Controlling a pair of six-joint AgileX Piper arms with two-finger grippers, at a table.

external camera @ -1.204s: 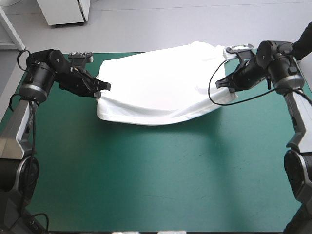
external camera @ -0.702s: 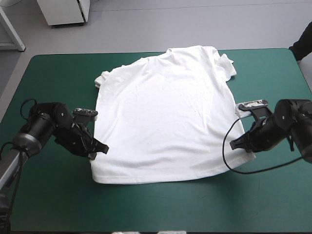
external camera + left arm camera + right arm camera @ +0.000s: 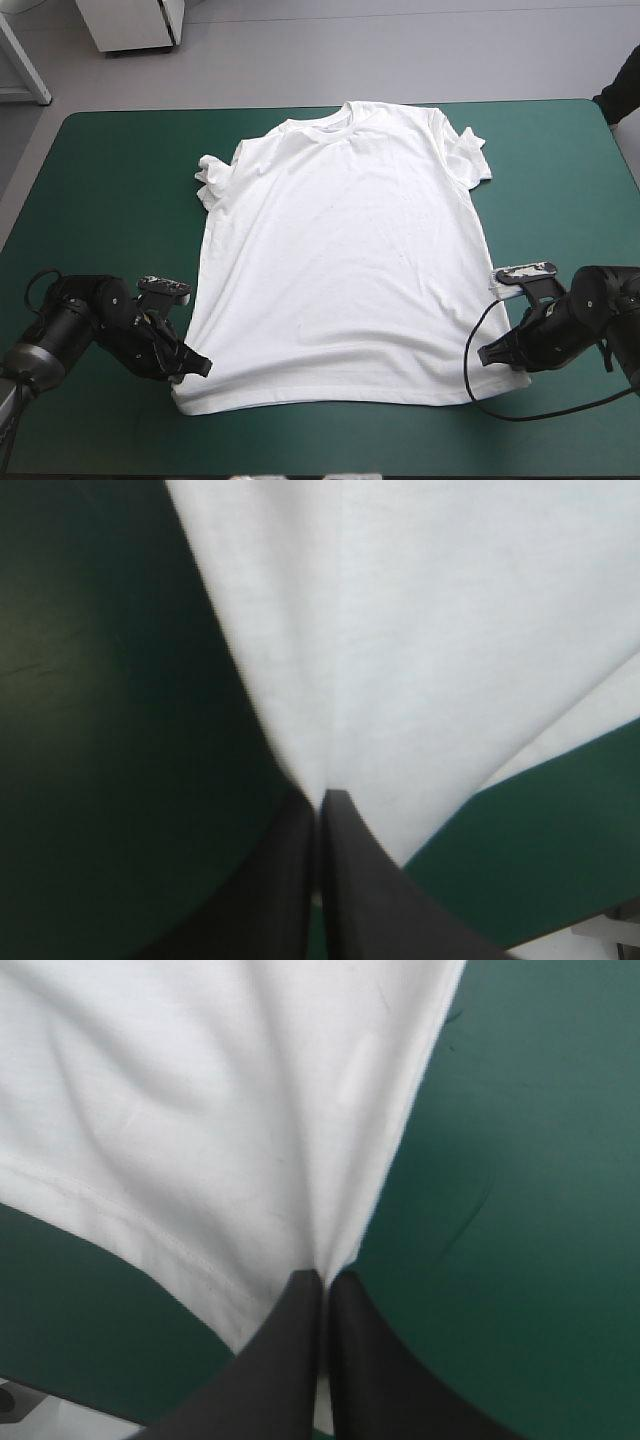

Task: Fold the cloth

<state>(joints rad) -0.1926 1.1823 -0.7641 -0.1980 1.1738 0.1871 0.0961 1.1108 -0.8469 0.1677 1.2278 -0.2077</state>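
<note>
High view: T-shirt [image 3: 340, 270] spread flat on teal-green cover [image 3: 100, 200]; left gripper [image 3: 197, 367], right gripper [image 3: 488, 353] each clenched on hem corner

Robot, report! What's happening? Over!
Left tool shut on a hem corner of the white short-sleeved T-shirt. Right tool shut on the other. Shirt spread flat. Nothing blocking.

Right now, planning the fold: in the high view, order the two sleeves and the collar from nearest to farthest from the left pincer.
1. Left-side sleeve, bunched, on the left pincer's own side.
2. Collar, far middle.
3. Right-side sleeve, far right.
</note>
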